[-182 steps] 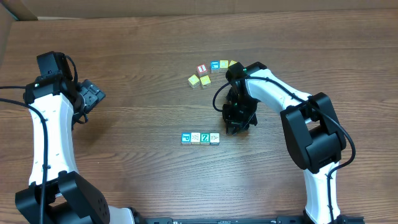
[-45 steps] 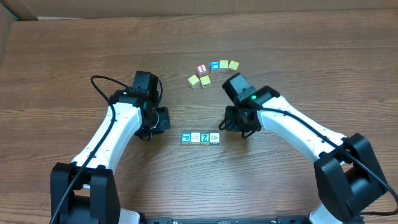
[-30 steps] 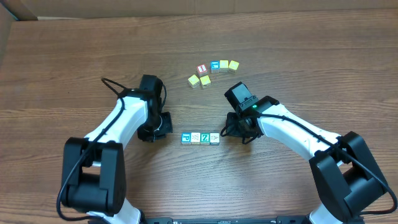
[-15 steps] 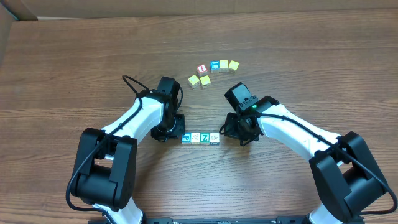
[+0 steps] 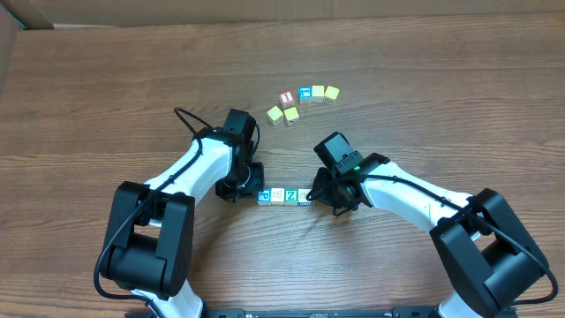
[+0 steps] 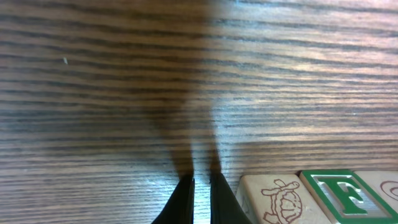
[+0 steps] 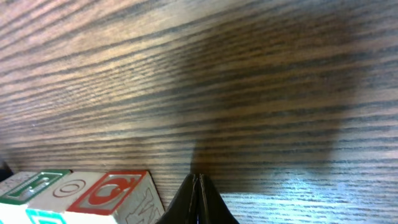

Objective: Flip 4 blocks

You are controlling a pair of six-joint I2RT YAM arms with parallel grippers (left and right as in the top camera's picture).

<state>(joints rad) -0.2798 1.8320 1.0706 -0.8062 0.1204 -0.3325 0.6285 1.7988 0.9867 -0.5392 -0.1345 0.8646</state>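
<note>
1. Four blocks lie in a straight row, side against side, near the middle of the desk, between the two arms.
2. Seen from overhead, the row runs from left to right: blue block, pale block, Z block, cream block. The cream block is partly under the right arm's head.
3. The left fingers point down at the desk just beside the blue block's end of the row. They are drawn together with only a slit between the tips, and they pinch nothing.
4. From the left wrist, the nearest block shows a turtle drawing and the next one a green F. Whether a finger touches the turtle face cannot be told.
5. The right fingers are pressed tight together and pinch nothing. They are low over the desk, just beside the cream block's end of the row.
6. From the right wrist, the nearest block shows a red-framed face, the next a ring, and the third a green letter.
7. Farther up the desk, well apart from the row, sits a loose cluster. It holds a red cube marked "1", a blue cube and four yellow cubes.
</note>
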